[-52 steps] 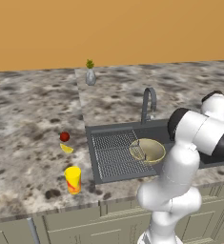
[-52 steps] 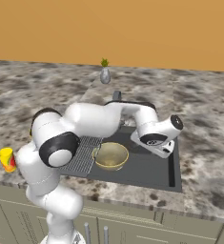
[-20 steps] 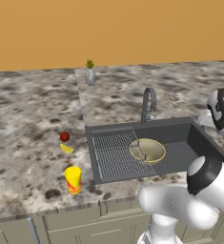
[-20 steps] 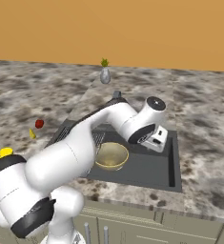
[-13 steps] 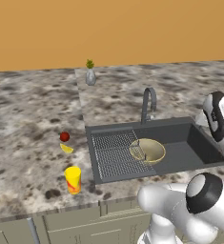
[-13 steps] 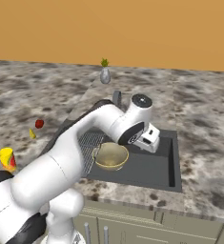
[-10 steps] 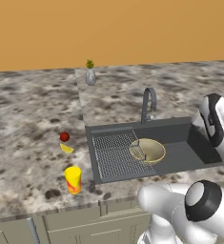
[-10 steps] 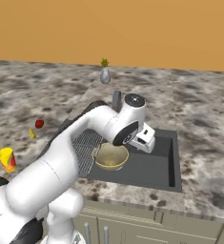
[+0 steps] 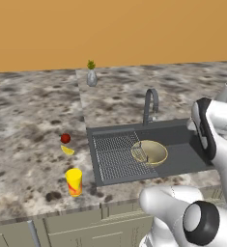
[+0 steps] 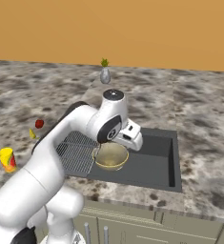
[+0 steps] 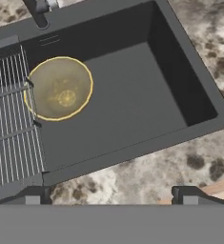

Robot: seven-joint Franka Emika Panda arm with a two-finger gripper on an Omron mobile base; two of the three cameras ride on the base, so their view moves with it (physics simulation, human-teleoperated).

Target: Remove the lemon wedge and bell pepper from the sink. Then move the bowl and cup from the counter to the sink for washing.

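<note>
While upright in sink (image 11: 132,105), bowl (image 11: 59,88) mouth-up.

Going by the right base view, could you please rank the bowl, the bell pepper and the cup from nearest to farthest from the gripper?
1. Bowl, in the sink just below the gripper.
2. Bell pepper, on the counter left of the sink.
3. Cup, far left on the counter.
</note>
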